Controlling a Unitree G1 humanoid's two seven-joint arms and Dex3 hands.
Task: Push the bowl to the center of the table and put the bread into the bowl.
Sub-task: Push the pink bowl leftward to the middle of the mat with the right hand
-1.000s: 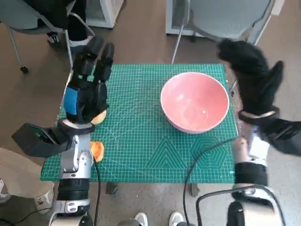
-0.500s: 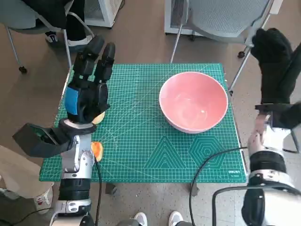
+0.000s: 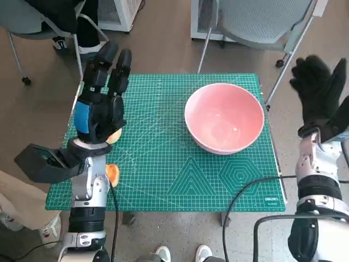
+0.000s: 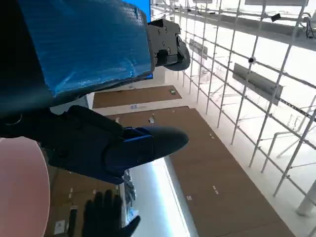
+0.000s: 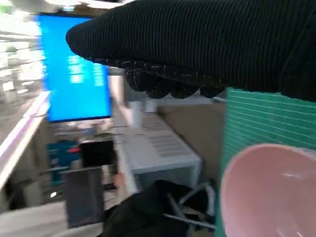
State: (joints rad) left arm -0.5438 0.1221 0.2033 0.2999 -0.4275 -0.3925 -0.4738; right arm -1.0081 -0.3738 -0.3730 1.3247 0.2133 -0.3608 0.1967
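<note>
The pink bowl point(image 3: 224, 117) stands empty on the right half of the green mat point(image 3: 163, 164). A tan piece, likely the bread point(image 3: 115, 136), peeks out from under my left hand point(image 3: 101, 101), which is raised over the mat's left side with straight fingers and holds nothing. An orange piece point(image 3: 112, 173) lies beside that forearm. My right hand point(image 3: 322, 93) hovers off the table's right edge, apart from the bowl, fingers spread and empty. The left wrist view shows the bowl's rim point(image 4: 19, 187) and the far right hand point(image 4: 106, 217). The right wrist view shows the bowl point(image 5: 276, 187).
Chair legs point(image 3: 204, 49) stand just behind the table, with another chair point(image 3: 32, 22) at the far left. A person's shoes point(image 3: 163, 254) show at the table's near edge. A black cable point(image 3: 245, 188) crosses the mat's front right corner.
My right hand has swung from above the table's far right corner out past the table's right edge. The bowl and my left hand have stayed put.
</note>
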